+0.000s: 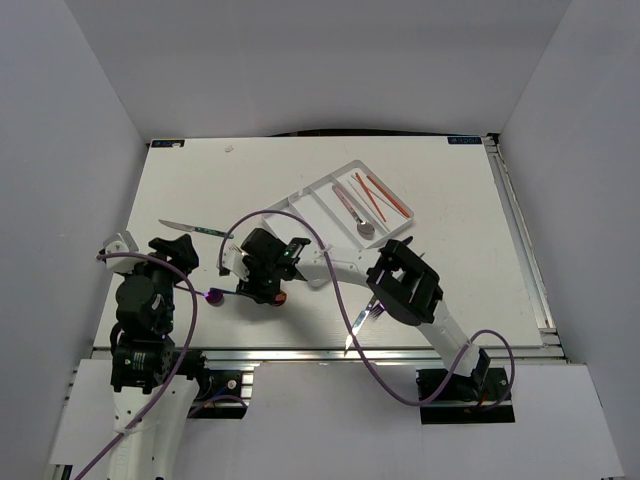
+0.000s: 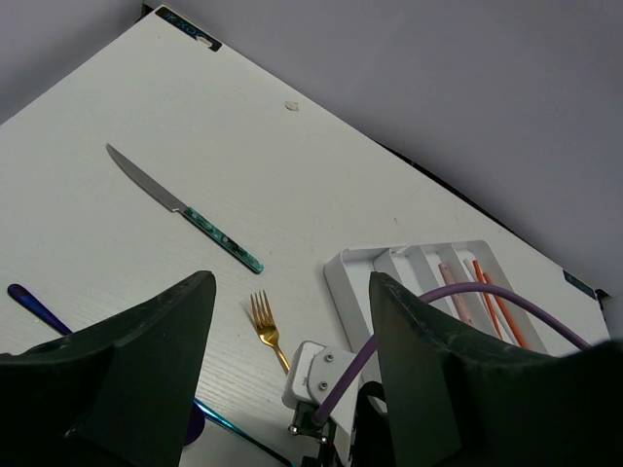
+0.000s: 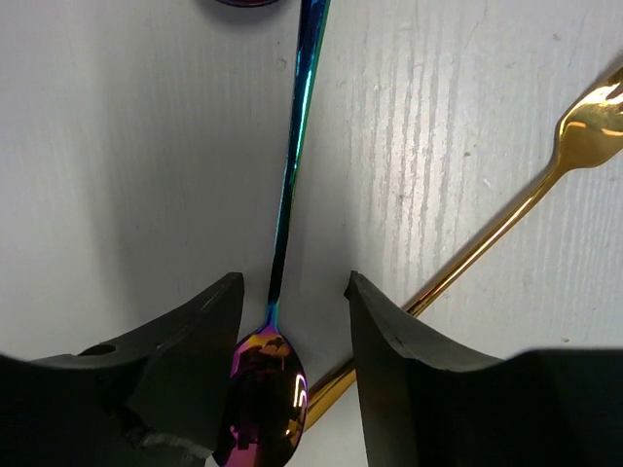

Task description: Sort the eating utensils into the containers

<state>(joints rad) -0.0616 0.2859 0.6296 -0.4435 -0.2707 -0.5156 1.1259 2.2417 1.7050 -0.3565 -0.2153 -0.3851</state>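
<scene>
My right gripper [image 3: 292, 326] is open, low over the table, with its fingers either side of the bowl of an iridescent purple-blue spoon [image 3: 265, 404]. The spoon's handle runs away from the jaws. A gold fork [image 3: 582, 128] lies beside it, and its handle passes under the right finger. In the top view the right gripper [image 1: 262, 288] is left of centre. My left gripper [image 1: 176, 250] is open and empty, raised at the left. The white tray [image 1: 318, 190] holds red-orange chopsticks [image 1: 385, 195] and a spoon [image 1: 362, 226]. A teal-handled knife [image 1: 195, 229] lies left of the tray.
A slim silvery utensil [image 1: 363, 323] lies near the front edge under the right arm's elbow. A purple cable [image 1: 240, 225] loops over the table's middle. In the left wrist view the knife [image 2: 185, 209], gold fork [image 2: 267, 329] and tray [image 2: 343, 282] lie ahead.
</scene>
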